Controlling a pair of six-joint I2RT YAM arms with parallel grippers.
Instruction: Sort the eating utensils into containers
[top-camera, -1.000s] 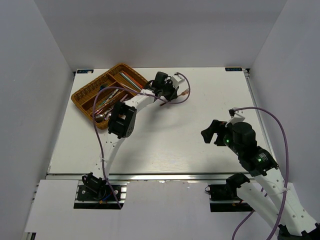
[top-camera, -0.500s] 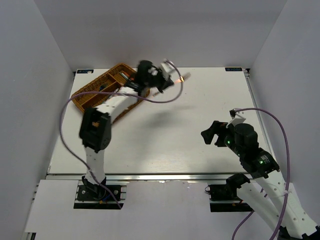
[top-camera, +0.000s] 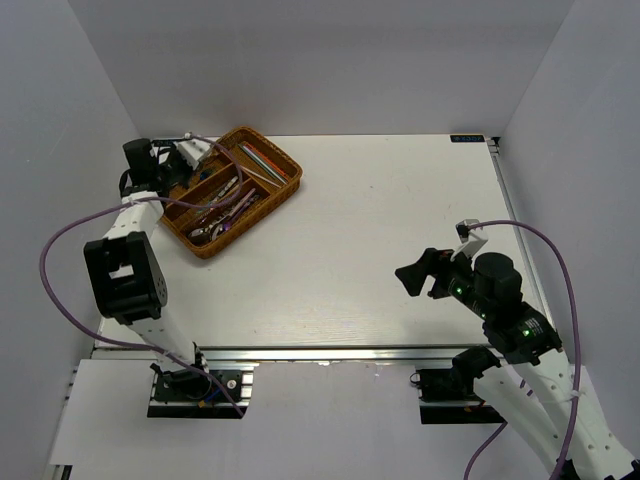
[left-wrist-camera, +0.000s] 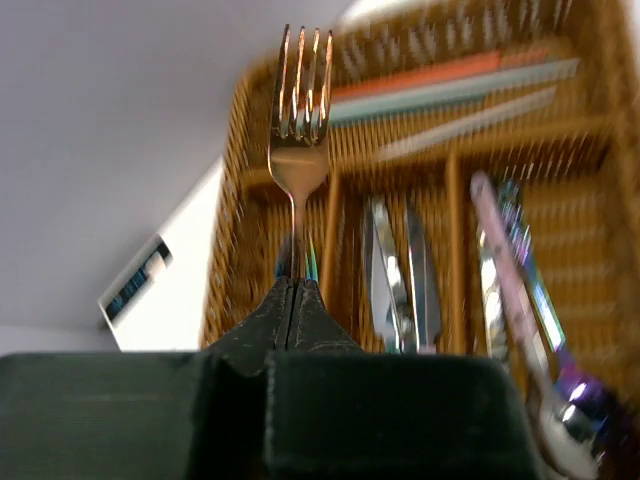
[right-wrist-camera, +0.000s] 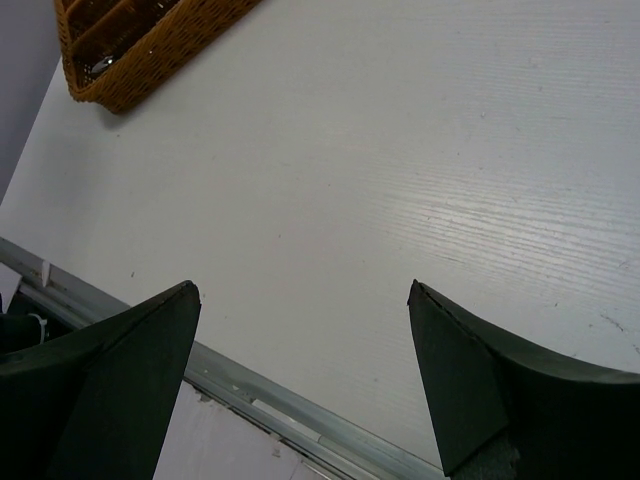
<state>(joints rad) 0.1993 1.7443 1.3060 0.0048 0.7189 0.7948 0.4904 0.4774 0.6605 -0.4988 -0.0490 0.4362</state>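
Note:
The brown wicker tray (top-camera: 205, 250) stands at the back left of the table, with several utensils in its long compartments. My left gripper (top-camera: 182, 160) is over the tray's left end and is shut on the handle of a rose-gold fork (left-wrist-camera: 298, 120), tines pointing away from me. In the left wrist view the gripper (left-wrist-camera: 296, 285) hangs above the tray (left-wrist-camera: 235, 200). Below lie red-orange and green chopsticks (left-wrist-camera: 440, 82), silver knives (left-wrist-camera: 392, 270) and pink and iridescent spoons (left-wrist-camera: 510, 285). My right gripper (top-camera: 415, 272) is open and empty over bare table at the right.
The grey side wall is close behind the left arm. The right wrist view shows my right gripper (right-wrist-camera: 300, 290) above the white table, the table's metal front rail (right-wrist-camera: 300, 420) and a corner of the tray (right-wrist-camera: 150, 60) at the upper left.
My left arm has swung from the right of the tray across to its far left end, carrying the fork. The right arm has barely moved.

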